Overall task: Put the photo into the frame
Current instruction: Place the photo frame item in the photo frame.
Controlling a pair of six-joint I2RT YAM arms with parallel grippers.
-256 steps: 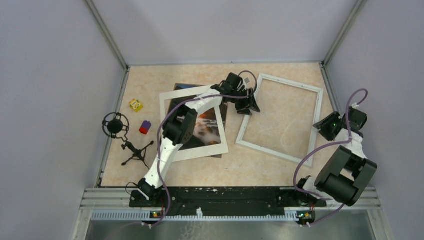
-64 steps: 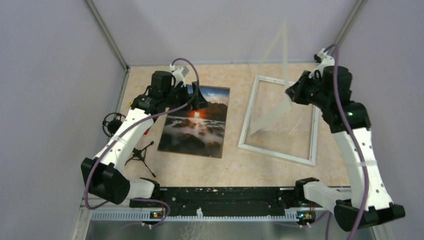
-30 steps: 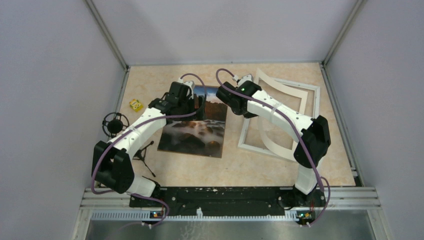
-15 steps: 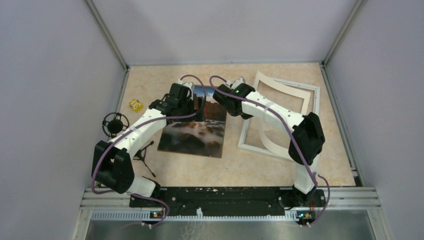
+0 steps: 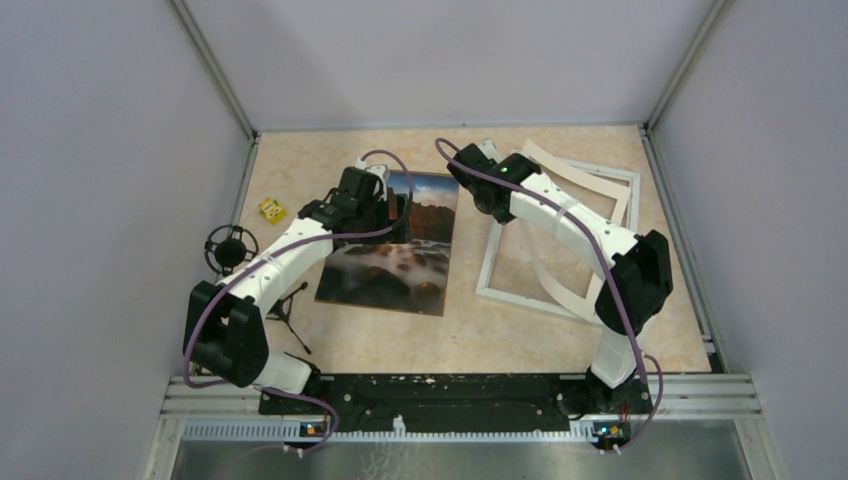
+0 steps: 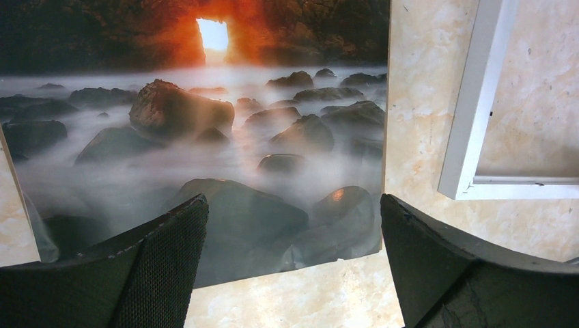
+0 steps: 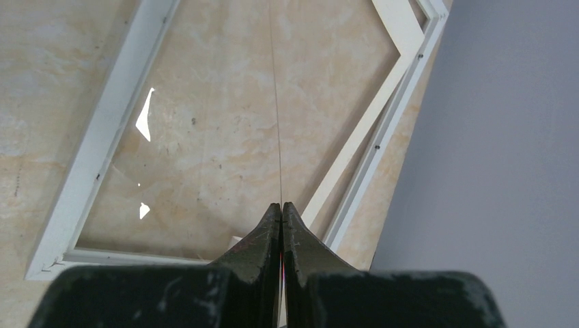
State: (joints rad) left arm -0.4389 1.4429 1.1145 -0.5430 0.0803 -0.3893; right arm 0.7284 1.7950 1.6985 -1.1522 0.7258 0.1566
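Yellow and small, a block point(image 5: 272, 210) sits near the left edge of the beige marbled table point(image 5: 480, 340). Just nearer to the arm bases stand a black round device point(image 5: 230, 250) and a small black tripod point(image 5: 283, 305).

To their right, the left arm reaches in over the photo point(image 5: 385, 270). The print lies flat on the table, well outside the frame and just beside its left bar, with a strip of bare table between them. The left gripper point(image 6: 293, 205) is over the upper half of the print, near the orange sun, with its jaws spread wide and nothing between them. In the left wrist view the two dark fingers point(image 6: 147, 273) straddle the print's long edge nearest the frame. I cannot tell whether they touch the paper.

Further right, the right arm arcs over the frame point(image 5: 488, 260), which lies flat on the table. The right gripper point(image 7: 281, 208) hangs above the frame's far left corner with its jaws pressed tight together. A hair-thin line runs straight out from between the tips. I cannot tell what it is the edge of.

A bent white mat point(image 7: 403, 24) stretches aslant across the frame's right side, and its far strip reaches past the frame's far bar.
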